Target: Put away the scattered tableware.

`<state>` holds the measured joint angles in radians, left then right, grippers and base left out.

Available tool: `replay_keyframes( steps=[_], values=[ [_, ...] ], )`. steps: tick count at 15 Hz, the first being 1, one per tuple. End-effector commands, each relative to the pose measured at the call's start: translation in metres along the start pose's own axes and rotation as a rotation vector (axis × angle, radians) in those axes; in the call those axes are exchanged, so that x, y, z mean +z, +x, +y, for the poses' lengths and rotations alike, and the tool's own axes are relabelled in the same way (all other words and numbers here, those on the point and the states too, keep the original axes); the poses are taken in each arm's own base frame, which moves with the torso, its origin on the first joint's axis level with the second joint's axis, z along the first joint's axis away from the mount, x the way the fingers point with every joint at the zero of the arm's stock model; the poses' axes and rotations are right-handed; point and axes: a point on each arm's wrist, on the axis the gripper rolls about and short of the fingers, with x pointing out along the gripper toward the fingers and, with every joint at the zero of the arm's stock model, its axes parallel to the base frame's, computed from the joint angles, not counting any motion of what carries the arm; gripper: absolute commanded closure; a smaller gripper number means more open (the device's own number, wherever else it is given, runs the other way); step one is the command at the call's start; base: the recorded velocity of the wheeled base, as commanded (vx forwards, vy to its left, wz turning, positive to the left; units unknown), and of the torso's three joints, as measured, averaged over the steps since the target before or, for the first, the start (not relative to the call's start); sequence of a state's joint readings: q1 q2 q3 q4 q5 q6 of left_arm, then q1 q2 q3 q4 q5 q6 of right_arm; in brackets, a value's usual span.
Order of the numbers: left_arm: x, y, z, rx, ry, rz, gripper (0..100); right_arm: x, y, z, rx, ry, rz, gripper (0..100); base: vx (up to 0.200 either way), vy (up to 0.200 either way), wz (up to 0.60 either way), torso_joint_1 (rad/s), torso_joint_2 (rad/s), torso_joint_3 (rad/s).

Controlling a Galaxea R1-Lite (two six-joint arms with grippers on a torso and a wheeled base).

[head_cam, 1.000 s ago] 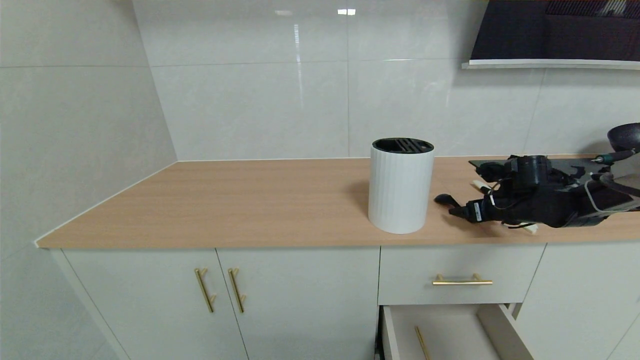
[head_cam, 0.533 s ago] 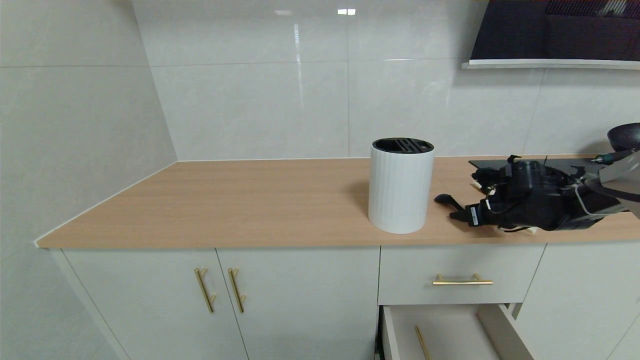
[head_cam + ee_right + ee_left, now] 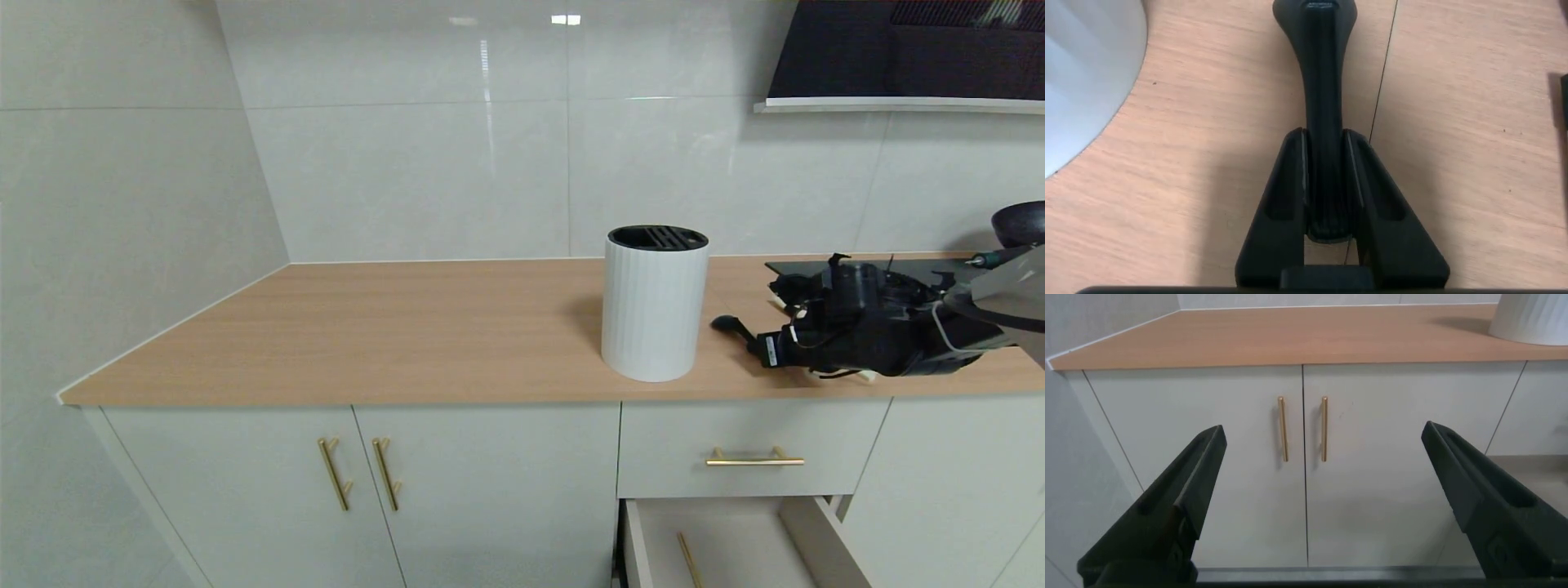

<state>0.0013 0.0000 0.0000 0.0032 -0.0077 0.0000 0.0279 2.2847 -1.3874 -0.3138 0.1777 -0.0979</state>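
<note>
— What is the right claw (image 3: 1327, 139) doing?

— It is pinching a slender black utensil (image 3: 1321, 65). Both fingers (image 3: 1290, 175) are pressing against the sides of the ribbed shaft, which is sitting in the slot between them.

— And where is the utensil lying relative to that claw?

— It is sticking straight out past the fingertips, in line with the claw. Its long axis is running along the claw's own axis, and the wider, rounded end is pointing away from the wrist.

— Which way is that in the head view?

— There the right claw (image 3: 755, 343) is reaching in from the robot's right, low over the light wooden countertop (image 3: 408, 327), and the utensil (image 3: 722, 322) is pointing toward the robot's left. Its rounded end is sitting just beside the base of the white ribbed cylindrical holder (image 3: 653, 306), apart from it.

— Is the utensil touching the countertop?

— I cannot tell. It is lying roughly level and close above the wood (image 3: 1470, 122).

— What is standing around it?

— The holder is standing upright, its black slotted top facing up, and its curved wall (image 3: 1086, 65) is showing beside the utensil. A black glass cooktop (image 3: 784, 266) is lying behind the arm.

— And the left claw (image 3: 1323, 434)?

— It is spread wide, holding nothing, facing the white cabinet doors with gold bar handles (image 3: 1282, 429) below the countertop edge.
</note>
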Motion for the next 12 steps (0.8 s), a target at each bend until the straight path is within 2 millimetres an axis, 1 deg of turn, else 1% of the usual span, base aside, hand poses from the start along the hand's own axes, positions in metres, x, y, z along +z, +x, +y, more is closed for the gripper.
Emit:
replay_keyframes(
  steps=[1, 2, 3, 4, 5, 6, 7, 8, 9, 10, 11, 12],
  values=[
    [0.000, 0.000, 0.000, -0.001, 0.000, 0.000, 0, 0.010, -0.010, 0.003, 0.000, 0.020, -0.027, 100, 0.000, 0.000, 0.00, 0.000, 0.00, 0.000],
    [0.000, 0.000, 0.000, 0.000, 0.000, 0.000, 0, 0.017, -0.022, 0.005, 0.002, 0.026, -0.039, 100, 0.000, 0.000, 0.00, 0.000, 0.00, 0.000],
    [0.000, 0.000, 0.000, 0.000, 0.000, 0.000, 0, 0.024, -0.035, 0.011, 0.009, 0.033, -0.057, 100, 0.000, 0.000, 0.00, 0.000, 0.00, 0.000],
    [0.000, 0.000, 0.000, 0.000, 0.000, 0.000, 0, 0.035, -0.068, 0.024, 0.027, 0.065, -0.066, 100, 0.000, 0.000, 0.00, 0.000, 0.00, 0.000],
    [0.000, 0.000, 0.000, 0.000, 0.000, 0.000, 0, 0.038, -0.091, 0.033, 0.038, 0.074, -0.049, 100, 0.000, 0.000, 0.00, 0.000, 0.00, 0.000],
    [0.000, 0.000, 0.000, 0.000, 0.000, 0.000, 0, 0.039, -0.124, 0.044, 0.053, 0.083, -0.023, 100, 0.000, 0.000, 0.00, 0.000, 0.00, 0.000],
    [0.000, 0.000, 0.000, 0.000, 0.000, 0.000, 0, 0.036, -0.160, 0.054, 0.056, 0.092, 0.004, 100, 0.000, 0.000, 0.00, 0.000, 0.00, 0.000],
    [0.000, 0.000, 0.000, 0.000, 0.000, 0.000, 0, 0.036, -0.169, 0.056, 0.051, 0.097, 0.008, 100, 0.000, 0.000, 0.00, 0.000, 0.00, 0.000],
    [0.000, 0.000, 0.000, 0.000, 0.000, 0.000, 0, 0.034, -0.202, 0.062, 0.034, 0.142, 0.019, 100, 0.000, 0.000, 0.00, 0.000, 0.00, 0.000],
    [0.000, 0.000, 0.000, 0.000, 0.000, 0.000, 0, 0.028, -0.226, 0.067, 0.044, 0.158, 0.020, 100, 0.000, 0.000, 0.00, 0.000, 0.00, 0.000],
    [0.000, 0.000, 0.000, 0.000, 0.000, 0.000, 0, 0.017, -0.243, 0.069, 0.050, 0.156, 0.026, 100, 0.000, 0.000, 0.00, 0.000, 0.00, 0.000],
    [0.000, 0.000, 0.000, 0.000, 0.000, 0.000, 0, 0.006, -0.251, 0.070, 0.050, 0.154, 0.041, 100, 0.000, 0.000, 0.00, 0.000, 0.00, 0.000]
  ],
)
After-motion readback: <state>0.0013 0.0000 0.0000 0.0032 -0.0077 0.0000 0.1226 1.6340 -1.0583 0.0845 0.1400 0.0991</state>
